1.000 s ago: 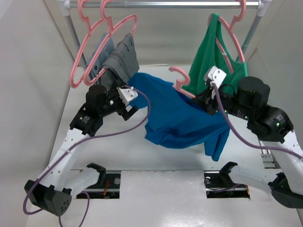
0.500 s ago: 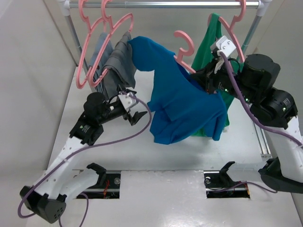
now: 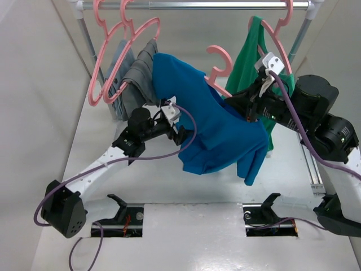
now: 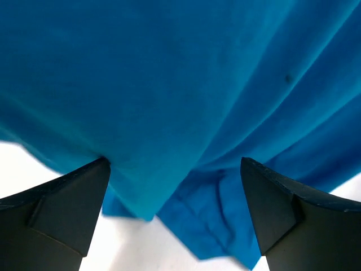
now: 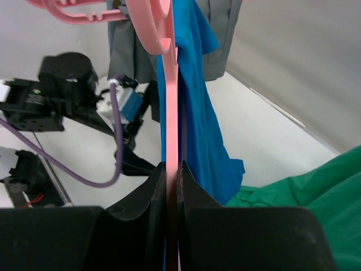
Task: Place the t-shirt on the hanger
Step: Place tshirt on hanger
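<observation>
The bright blue t-shirt [image 3: 211,121] hangs draped over the pink hanger [image 3: 220,65], held in the air mid-scene. Only the hanger's hook, neck and part of its shoulder bar show above the shirt. My right gripper [image 3: 243,104] is shut on the hanger, and in the right wrist view the pink bar [image 5: 171,96] runs edge-on between the pressed jaws [image 5: 172,169], with the shirt [image 5: 197,113] beside it. My left gripper [image 3: 181,134] is open at the shirt's lower left edge. In the left wrist view blue cloth [image 4: 186,84] fills the frame, its folds hanging between the spread fingers [image 4: 67,203], which are not closed on it.
A rail [image 3: 197,5] runs across the back. At its left hang pink hangers with grey garments [image 3: 135,73]. At its right hangs the green tank top [image 3: 254,62] on a pink hanger, just behind my right arm. White walls stand left and right.
My right gripper lifted the hanger with the shirt higher in the air. My left gripper moved right up to the shirt's lower edge.
</observation>
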Controlling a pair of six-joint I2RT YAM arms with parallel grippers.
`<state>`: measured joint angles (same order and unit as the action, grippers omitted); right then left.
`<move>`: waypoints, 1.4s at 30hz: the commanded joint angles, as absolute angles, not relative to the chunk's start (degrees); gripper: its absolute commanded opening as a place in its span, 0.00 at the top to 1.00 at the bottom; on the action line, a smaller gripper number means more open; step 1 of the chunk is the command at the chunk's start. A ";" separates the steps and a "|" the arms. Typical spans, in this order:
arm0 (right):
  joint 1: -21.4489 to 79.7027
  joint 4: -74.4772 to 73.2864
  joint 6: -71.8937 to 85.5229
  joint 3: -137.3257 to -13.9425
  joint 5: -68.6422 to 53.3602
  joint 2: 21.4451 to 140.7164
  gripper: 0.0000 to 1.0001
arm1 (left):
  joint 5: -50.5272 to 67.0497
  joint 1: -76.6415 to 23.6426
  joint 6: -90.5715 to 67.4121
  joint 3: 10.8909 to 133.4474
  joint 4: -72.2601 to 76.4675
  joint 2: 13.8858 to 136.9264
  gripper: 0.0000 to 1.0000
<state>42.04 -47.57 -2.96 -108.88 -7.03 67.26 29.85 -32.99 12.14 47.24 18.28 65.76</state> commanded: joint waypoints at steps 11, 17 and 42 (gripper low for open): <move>42.45 -35.16 1.67 -102.57 -9.49 62.67 1.00 | 19.95 -37.35 9.50 53.17 29.44 73.48 0.58; 42.45 -39.01 1.67 -103.09 -3.00 62.05 1.00 | 21.96 -35.08 5.20 54.23 24.62 72.07 1.00; 41.31 -62.13 -5.54 -112.32 0.78 61.87 1.00 | 33.85 -28.39 26.02 61.88 2.86 61.45 0.15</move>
